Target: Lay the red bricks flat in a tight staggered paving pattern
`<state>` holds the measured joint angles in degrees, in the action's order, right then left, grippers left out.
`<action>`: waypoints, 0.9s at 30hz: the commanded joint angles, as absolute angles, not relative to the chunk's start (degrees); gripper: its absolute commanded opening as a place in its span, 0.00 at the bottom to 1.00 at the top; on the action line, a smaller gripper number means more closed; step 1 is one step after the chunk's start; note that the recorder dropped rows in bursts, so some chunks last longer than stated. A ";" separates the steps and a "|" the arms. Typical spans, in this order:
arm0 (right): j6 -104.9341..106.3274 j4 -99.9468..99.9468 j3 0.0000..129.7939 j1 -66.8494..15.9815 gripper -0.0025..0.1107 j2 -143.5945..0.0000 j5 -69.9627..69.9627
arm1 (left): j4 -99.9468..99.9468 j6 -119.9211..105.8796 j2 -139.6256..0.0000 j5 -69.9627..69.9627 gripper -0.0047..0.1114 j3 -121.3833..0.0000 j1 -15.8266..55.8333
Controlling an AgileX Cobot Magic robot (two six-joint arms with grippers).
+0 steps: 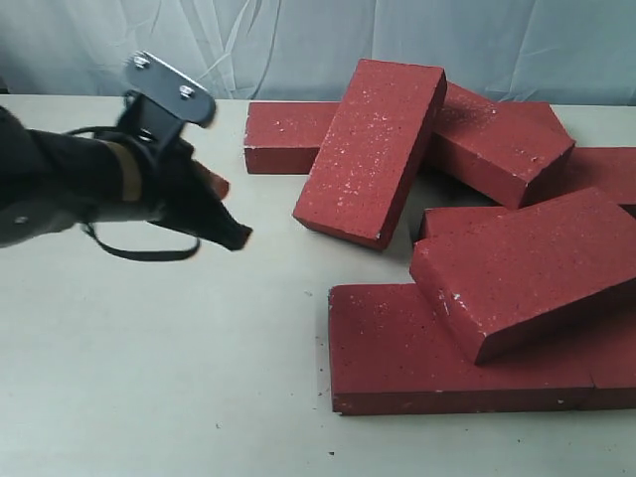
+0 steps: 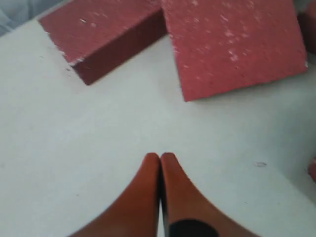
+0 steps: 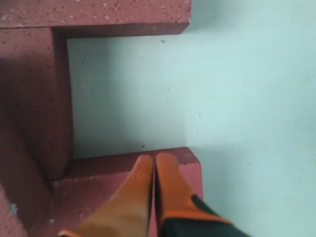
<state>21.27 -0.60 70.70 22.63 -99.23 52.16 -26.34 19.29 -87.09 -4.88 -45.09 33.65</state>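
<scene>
Several red bricks lie in a loose heap on the right of the pale table (image 1: 149,378). One brick (image 1: 373,149) leans tilted over a flat brick (image 1: 283,137). Another tilted brick (image 1: 527,268) rests on a flat one (image 1: 397,353). My left gripper (image 1: 237,237) hovers left of the heap, shut and empty. In the left wrist view its fingertips (image 2: 160,156) meet over bare table, short of two bricks (image 2: 103,34) (image 2: 232,44). My right gripper (image 3: 154,158) is shut with nothing in it, its tips over the corner of a brick (image 3: 94,192); whether they touch it is unclear. It does not show in the exterior view.
A pale curtain (image 1: 298,40) hangs behind the table. More bricks (image 1: 502,139) (image 1: 606,169) crowd the back right. In the right wrist view, bricks (image 3: 94,15) (image 3: 34,98) wall in a patch of bare table (image 3: 128,94) on three sides.
</scene>
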 commanded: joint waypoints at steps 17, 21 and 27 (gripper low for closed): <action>23.91 -0.76 74.58 15.83 0.05 -106.64 51.51 | 6.11 -9.80 -106.89 -30.12 0.04 -71.37 51.51; 23.91 -0.76 74.58 15.83 0.05 -106.64 51.89 | 7.67 -10.68 -110.15 -30.37 0.04 -73.91 51.63; 26.43 2.07 74.47 15.83 0.05 -106.64 52.12 | 8.25 -10.71 -113.25 -29.54 0.04 -75.27 51.63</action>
<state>25.06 0.83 74.15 15.72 -106.58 52.01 7.28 -10.56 -112.19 -29.95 -74.46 51.39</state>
